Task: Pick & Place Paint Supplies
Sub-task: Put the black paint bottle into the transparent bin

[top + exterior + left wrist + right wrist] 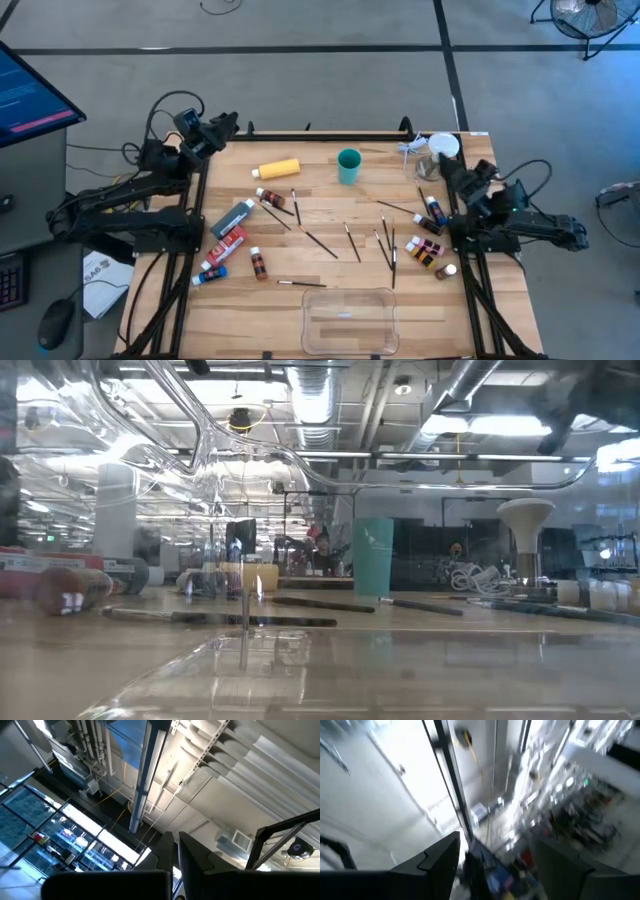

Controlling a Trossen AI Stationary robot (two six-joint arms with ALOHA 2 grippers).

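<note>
Waiting at the bench's edges, neither arm has picked anything: the left gripper (228,127) sits pressed together at the far left corner, the right gripper (455,172) spread near the right edge. Brushes (350,240), bottles (432,250) and tubes (229,232) lie scattered mid-bench; next, I judge, comes reaching down to one.

A light wooden slatted table (300,300) carries scattered thin dark-handled paint brushes (351,241), a yellow plastic bottle (278,169), a teal cup (349,166) (upright) and a clear rectangular plastic tray (349,320).
</note>
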